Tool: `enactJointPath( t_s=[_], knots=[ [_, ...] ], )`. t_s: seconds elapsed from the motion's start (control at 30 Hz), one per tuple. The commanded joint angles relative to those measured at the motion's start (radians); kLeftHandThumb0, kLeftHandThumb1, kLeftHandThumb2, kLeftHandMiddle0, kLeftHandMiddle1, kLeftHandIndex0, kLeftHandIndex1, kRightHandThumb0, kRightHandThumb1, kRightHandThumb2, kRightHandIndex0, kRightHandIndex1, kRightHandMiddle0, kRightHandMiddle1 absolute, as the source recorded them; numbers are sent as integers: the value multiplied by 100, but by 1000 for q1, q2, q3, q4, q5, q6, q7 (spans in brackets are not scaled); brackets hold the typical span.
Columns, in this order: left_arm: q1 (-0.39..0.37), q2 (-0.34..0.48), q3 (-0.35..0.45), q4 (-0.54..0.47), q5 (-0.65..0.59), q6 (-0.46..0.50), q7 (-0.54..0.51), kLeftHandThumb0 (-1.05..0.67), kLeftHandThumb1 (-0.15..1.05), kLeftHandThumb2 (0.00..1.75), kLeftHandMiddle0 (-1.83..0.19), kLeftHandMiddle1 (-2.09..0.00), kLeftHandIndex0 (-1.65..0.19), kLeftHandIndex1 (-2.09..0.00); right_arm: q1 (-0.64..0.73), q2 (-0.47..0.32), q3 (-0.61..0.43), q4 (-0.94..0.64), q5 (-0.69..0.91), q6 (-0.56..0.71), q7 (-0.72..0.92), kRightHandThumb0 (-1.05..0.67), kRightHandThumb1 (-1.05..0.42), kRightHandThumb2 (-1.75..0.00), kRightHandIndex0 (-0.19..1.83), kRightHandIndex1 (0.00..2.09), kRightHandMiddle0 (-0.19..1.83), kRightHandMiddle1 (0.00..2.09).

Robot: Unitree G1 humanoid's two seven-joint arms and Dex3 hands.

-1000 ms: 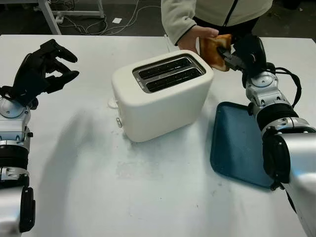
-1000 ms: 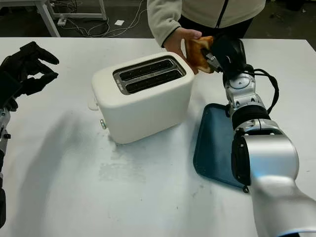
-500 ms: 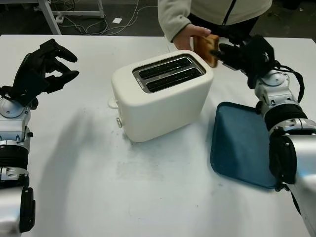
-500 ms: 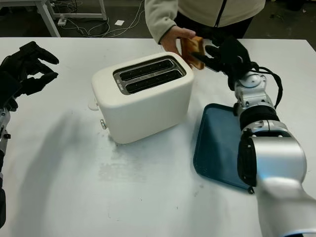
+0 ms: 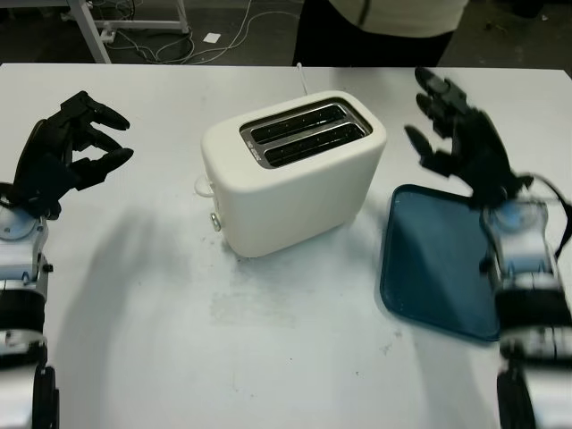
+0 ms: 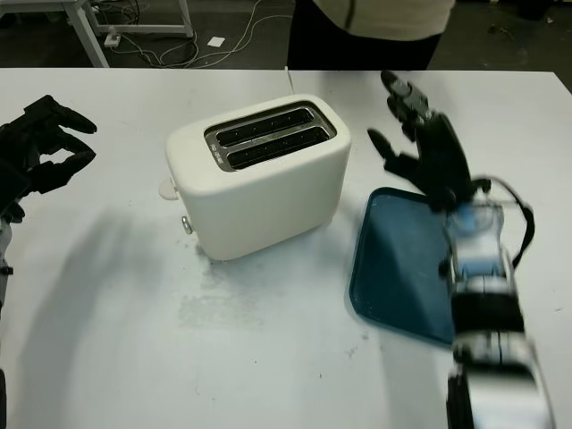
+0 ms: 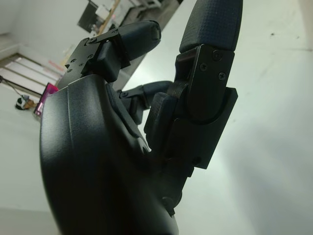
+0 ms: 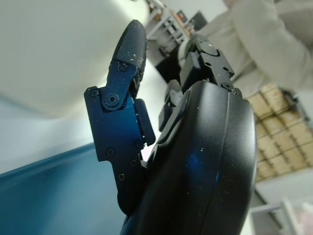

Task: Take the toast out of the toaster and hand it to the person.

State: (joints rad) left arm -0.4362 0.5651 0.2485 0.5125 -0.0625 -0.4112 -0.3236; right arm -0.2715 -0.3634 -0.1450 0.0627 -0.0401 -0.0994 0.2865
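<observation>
The white two-slot toaster (image 5: 290,179) stands in the middle of the table, and its two slots (image 5: 304,132) look dark and empty. My right hand (image 5: 438,121) is raised to the right of the toaster, above the far end of the blue tray (image 5: 438,268). It is open and holds nothing. In the right wrist view its black fingers (image 8: 124,98) stand before the toaster's white wall (image 8: 54,44). My left hand (image 5: 76,147) hovers open at the table's far left, well away from the toaster. A person's torso (image 5: 384,18) stands behind the table's far edge.
The blue tray lies flat to the right of the toaster with nothing on it. A thin white cord (image 5: 302,79) runs from behind the toaster to the far edge. Cables (image 5: 170,40) and a table leg (image 5: 89,27) lie on the floor beyond.
My right hand has let go of the toast and drawn back over the tray. The person's hand has gone with the toast. My left hand has sunk a little.
</observation>
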Motion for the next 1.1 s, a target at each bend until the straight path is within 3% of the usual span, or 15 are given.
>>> enactJointPath(
  t_s=[0.0, 0.2, 0.37, 0.5, 0.63, 0.9, 1.07],
  knots=[
    [118, -64, 36, -132, -71, 13, 28, -105, 92, 10, -32, -139, -31, -129, 217, 63, -25, -332, 74, 166, -43, -57, -92, -69, 26, 9, 25, 6],
    [194, -113, 24, -219, -97, 55, 20, -105, 92, 4, -37, -134, -39, -121, 350, 144, 16, -508, 96, 272, -78, -51, -92, -69, 26, 6, 24, 3],
    [249, -150, 4, -273, -141, 127, -26, -105, 87, 1, -49, -119, -55, -103, 413, 221, 76, -537, 97, 304, -124, -51, -92, -70, 25, 4, 25, 3],
    [279, -185, -12, -267, -177, 129, -79, -105, 82, 1, -58, -99, -67, -78, 437, 275, 117, -504, 80, 294, -174, -51, -92, -70, 23, 2, 23, 1],
    [310, -227, -29, -251, -174, 182, -67, -105, 78, 0, -61, -100, -72, -78, 425, 319, 128, -398, 96, 272, -199, -50, -92, -72, 19, 0, 19, 0],
    [299, -287, -38, -171, -129, 87, -33, -105, 82, 1, -62, -105, -73, -81, 367, 342, 134, -296, 90, 291, -231, -48, -92, -73, 16, 0, 16, 0],
    [304, -309, -45, -174, -150, 96, -26, -105, 80, 0, -61, -106, -74, -80, 350, 355, 133, -259, 95, 244, -234, -47, -92, -74, 19, 1, 19, 1]
  ],
)
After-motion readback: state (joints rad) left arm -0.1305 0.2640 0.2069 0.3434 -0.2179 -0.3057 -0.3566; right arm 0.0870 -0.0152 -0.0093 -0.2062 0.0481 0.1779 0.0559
